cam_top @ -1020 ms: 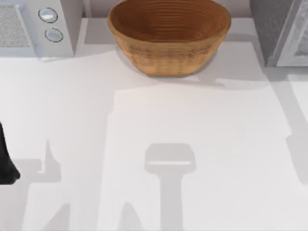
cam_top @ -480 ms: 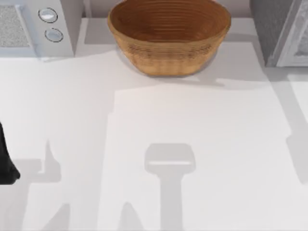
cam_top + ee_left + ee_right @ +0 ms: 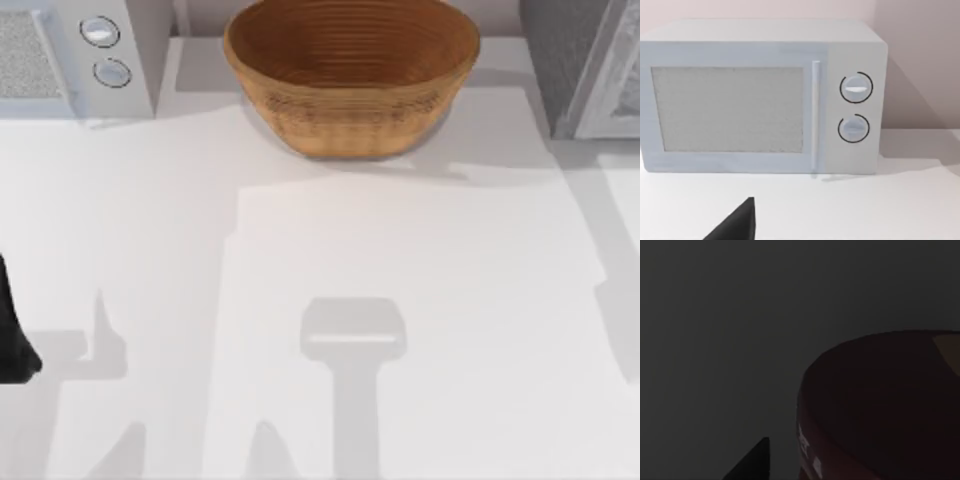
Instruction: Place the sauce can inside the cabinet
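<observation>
A: Top view, against the earlier frames: nothing has shifted. Basket (image 3: 351, 75) far centre, cabinet (image 3: 585, 65) far right, left arm parked at the surface's (image 3: 300, 250) left edge.

B: Left wrist view: white appliance (image 3: 762, 97); left gripper's opening cannot be told.

A: Right wrist view is dark; sauce can (image 3: 885, 410) close by, right gripper's hold undeterminable. Placement appears nearly finished.

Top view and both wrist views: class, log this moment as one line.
left arm parked, table's left edge | woven brown basket back centre | grey speckled cabinet back right | right wrist view dark

No visible change btwn earlier top views and now — nothing has shifted on the table (image 3: 420, 300), and the left arm (image 3: 12, 330) shows no movement at the table's left edge — same pose throughout.
</observation>
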